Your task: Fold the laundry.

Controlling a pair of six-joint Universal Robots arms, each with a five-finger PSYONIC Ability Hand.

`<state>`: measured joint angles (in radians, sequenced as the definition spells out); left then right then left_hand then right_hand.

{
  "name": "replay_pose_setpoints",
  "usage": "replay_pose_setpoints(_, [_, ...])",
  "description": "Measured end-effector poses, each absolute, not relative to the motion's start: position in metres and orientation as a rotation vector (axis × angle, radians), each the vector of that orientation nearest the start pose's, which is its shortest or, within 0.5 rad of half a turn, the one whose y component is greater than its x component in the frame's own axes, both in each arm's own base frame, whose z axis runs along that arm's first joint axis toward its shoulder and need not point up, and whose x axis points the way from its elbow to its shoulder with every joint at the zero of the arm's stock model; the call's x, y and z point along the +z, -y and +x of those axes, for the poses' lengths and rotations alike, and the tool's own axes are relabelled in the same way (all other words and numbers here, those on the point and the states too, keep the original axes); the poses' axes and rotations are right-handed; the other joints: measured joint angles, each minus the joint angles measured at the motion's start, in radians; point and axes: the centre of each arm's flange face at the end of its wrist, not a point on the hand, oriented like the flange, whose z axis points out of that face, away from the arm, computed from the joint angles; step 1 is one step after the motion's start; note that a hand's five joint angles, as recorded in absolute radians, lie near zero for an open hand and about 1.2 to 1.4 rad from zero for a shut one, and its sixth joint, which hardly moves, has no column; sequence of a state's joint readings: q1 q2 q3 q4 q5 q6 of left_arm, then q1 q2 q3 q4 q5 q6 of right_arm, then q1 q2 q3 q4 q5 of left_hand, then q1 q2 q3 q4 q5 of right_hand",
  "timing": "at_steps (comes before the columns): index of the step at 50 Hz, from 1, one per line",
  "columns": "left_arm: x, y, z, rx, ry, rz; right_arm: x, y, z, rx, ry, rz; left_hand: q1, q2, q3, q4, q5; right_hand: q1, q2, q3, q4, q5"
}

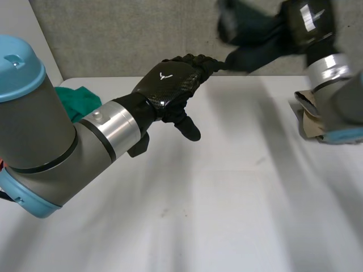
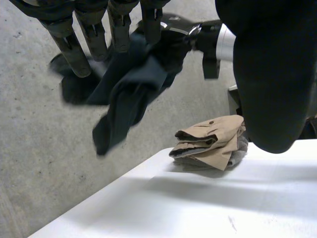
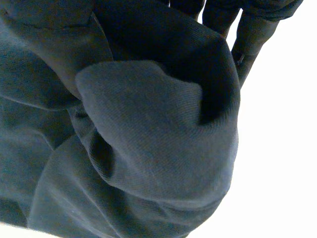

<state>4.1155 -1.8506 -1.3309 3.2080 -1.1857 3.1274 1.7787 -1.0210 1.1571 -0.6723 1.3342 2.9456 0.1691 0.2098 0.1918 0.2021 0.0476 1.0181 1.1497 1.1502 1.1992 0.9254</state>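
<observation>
**Dark blue cloth up in the air in the right hand**

We see the dark blue cloth (image 1: 249, 54) held up in the air, past the far edge of the white surface (image 1: 227, 198). It hangs down in loose folds. The right hand (image 1: 306, 20) is up high and closed tight on one bunched end. In its wrist view the cloth lies thick across its palm. The left arm reaches out long, and the left hand (image 1: 170, 82) is clear of the cloth with its back facing up. It is open and does not hold the cloth. A folded tan cloth (image 1: 311, 116) sits at the right edge of the surface. A green cloth (image 1: 82, 102) lies at the left.
</observation>
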Motion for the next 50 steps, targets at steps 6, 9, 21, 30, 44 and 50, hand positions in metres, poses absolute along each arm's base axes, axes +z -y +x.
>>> replay_pose_setpoints(6, [0.296, 0.211, -0.344, 1.646, 1.599, -0.854, 0.324, 0.460, 0.168, -2.723, -1.374, -0.539, 0.000, 0.000, 0.000, 0.000, 0.000, 0.000, 0.000, 0.000, 0.000, 0.006])
replay_pose_setpoints(9, [0.295, 0.210, -0.345, 1.642, 1.601, -0.855, 0.314, 0.487, 0.116, -2.743, -1.413, -0.552, 0.000, 0.000, 0.000, 0.000, 0.000, 0.000, 0.002, 0.009, 0.003, 0.009])
replay_pose_setpoints(21, [0.284, 0.210, -0.346, 1.611, 1.629, -0.862, 0.173, 0.535, 0.009, -2.518, -1.640, -0.758, 0.000, 0.000, 0.000, 0.000, 0.000, 0.015, 0.009, 0.018, 0.006, 0.018])
replay_pose_setpoints(30, [0.281, 0.211, -0.346, 1.603, 1.637, -0.864, 0.135, 0.531, -0.004, -2.455, -1.655, -0.832, 0.000, 0.000, 0.000, 0.000, 0.000, -0.123, -0.198, -0.190, -0.221, -0.133])
replay_pose_setpoints(44, [0.284, 0.206, -0.347, 1.601, 1.627, -0.866, 0.200, 0.500, -0.017, -2.549, -1.885, -0.510, 0.000, 0.000, 0.000, 0.000, 0.000, -0.799, -0.933, -0.936, -0.983, -0.878])
replay_pose_setpoints(50, [0.289, 0.199, -0.349, 1.604, 1.602, -0.874, 0.234, 0.477, -0.041, -2.617, -2.185, -0.426, 0.000, 0.000, 0.000, 0.000, 0.000, -0.799, -0.933, -0.936, -0.983, -0.878])
